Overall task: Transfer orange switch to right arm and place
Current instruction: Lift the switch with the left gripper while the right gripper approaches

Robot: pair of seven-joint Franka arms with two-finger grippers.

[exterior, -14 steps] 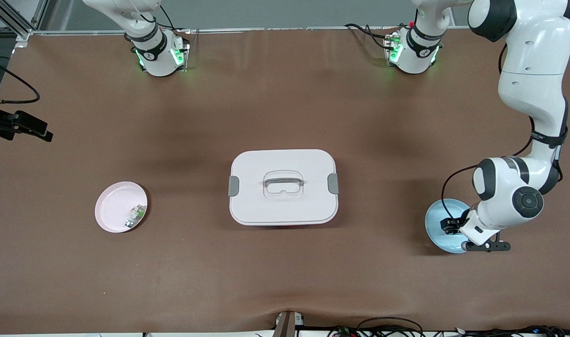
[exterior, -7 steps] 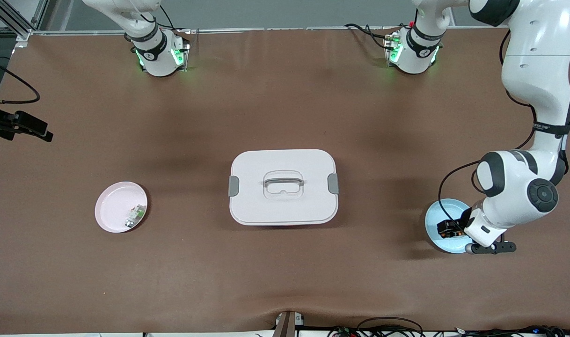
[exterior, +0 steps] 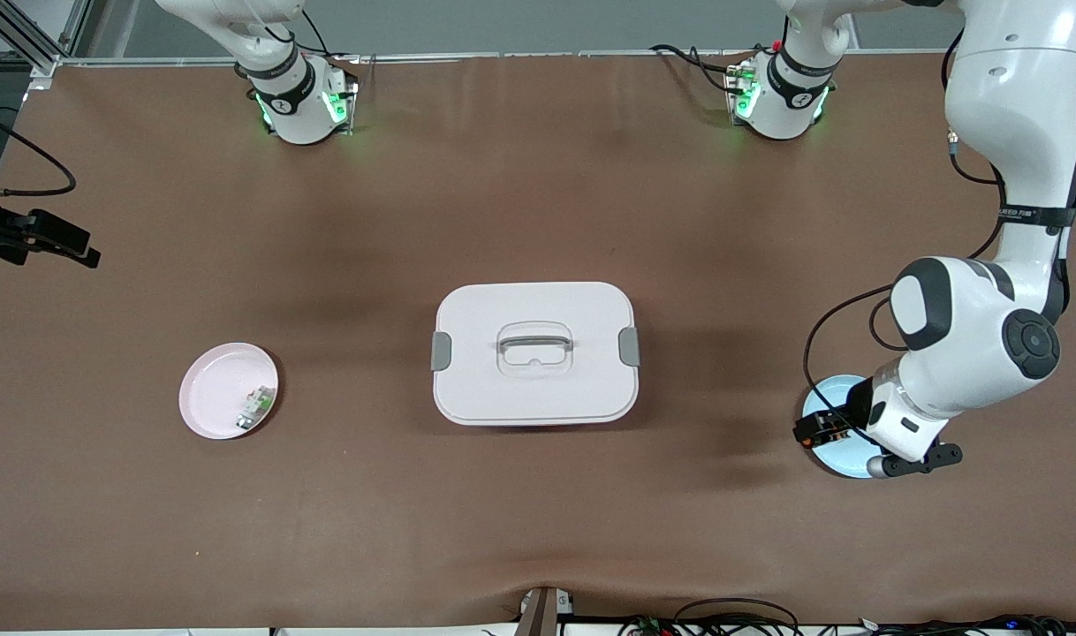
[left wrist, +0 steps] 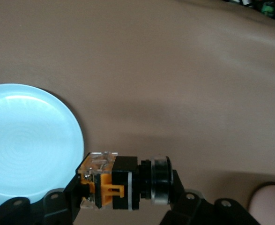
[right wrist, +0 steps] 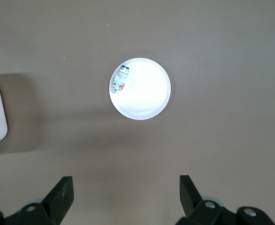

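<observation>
The orange switch (exterior: 819, 427) is a stubby black cylinder with orange marks, held sideways in the air over the edge of the light blue plate (exterior: 847, 465). My left gripper (exterior: 822, 429) is shut on it. In the left wrist view the orange switch (left wrist: 123, 183) sits crosswise in the left gripper (left wrist: 123, 188), with the blue plate (left wrist: 25, 145) below and to one side. My right gripper (right wrist: 125, 187) hangs open and empty high above the table, near the pink plate (right wrist: 146, 96); it shows at the left edge of the front view.
A white lidded box (exterior: 534, 353) with a handle stands mid-table. The pink plate (exterior: 215, 389) lies toward the right arm's end and holds a small green-and-white part (exterior: 255, 406). My black right gripper juts in at that end.
My left gripper has risen with the switch and shifted from over the blue plate's middle to over its edge, toward the white box. The right gripper has not changed.
</observation>
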